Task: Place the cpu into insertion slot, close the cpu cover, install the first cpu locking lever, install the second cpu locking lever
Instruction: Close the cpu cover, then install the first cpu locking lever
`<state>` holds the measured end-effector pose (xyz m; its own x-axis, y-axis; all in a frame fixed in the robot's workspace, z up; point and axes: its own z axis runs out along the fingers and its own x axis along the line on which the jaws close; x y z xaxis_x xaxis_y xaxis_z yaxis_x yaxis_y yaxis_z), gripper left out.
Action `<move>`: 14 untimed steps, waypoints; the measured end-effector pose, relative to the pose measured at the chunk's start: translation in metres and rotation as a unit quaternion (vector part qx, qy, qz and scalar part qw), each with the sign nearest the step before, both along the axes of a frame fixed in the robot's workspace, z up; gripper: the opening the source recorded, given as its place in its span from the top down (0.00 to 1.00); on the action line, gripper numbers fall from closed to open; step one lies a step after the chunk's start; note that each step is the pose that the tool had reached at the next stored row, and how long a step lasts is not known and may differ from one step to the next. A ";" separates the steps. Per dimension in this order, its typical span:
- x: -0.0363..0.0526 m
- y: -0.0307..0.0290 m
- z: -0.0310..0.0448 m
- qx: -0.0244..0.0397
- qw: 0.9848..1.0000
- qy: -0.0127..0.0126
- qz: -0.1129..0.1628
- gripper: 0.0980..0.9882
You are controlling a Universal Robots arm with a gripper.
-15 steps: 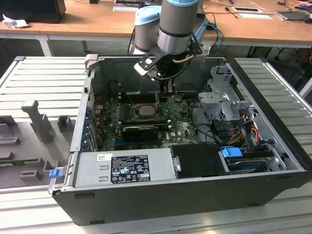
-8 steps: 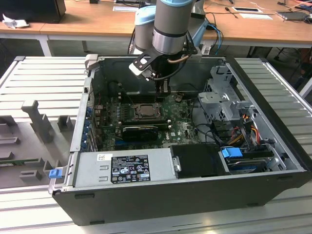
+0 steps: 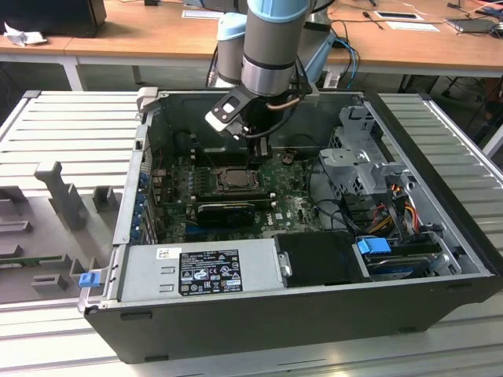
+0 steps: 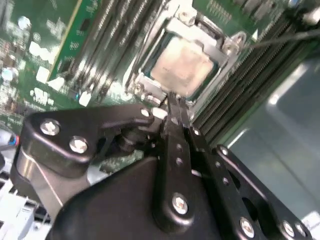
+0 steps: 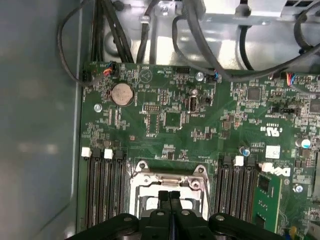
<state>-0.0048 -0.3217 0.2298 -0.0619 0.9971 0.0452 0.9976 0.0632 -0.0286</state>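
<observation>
The arm (image 3: 271, 39) is lowered into an open computer case (image 3: 314, 314), which is laid on its side on a ribbed grey table (image 3: 71, 118). The gripper (image 3: 259, 155) is held just above the green board (image 5: 175, 120), at one edge of the chip's metal frame. In both wrist views its fingertips (image 4: 174, 107) are seen pressed together, and nothing is seen between them. Whether they touch the frame cannot be told.

The chip (image 4: 182, 65) is seated flat in its square socket (image 4: 144, 75), silvery face up. The metal frame (image 4: 210, 32) is laid down around it, so that the chip's face is seen through the window. A thin wire lever (image 4: 285, 36) is seen running out from one corner of the frame.

Rows of black memory slots (image 5: 105, 190) are set on both sides of the socket. A round coin battery (image 5: 121, 93) is mounted further along the board. A grey power supply (image 3: 196, 271) is fitted along the case's near wall in the exterior view.
</observation>
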 end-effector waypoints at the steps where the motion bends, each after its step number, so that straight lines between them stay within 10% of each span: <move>1: -0.0068 0.0000 0.0000 0.000 1.000 0.000 0.000 0.99; 14: -0.0280 0.0000 0.0003 0.000 1.000 -0.004 0.001 0.99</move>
<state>-0.0328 -0.3217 0.2301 -0.0634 0.9970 0.0449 0.9977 0.0644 -0.0207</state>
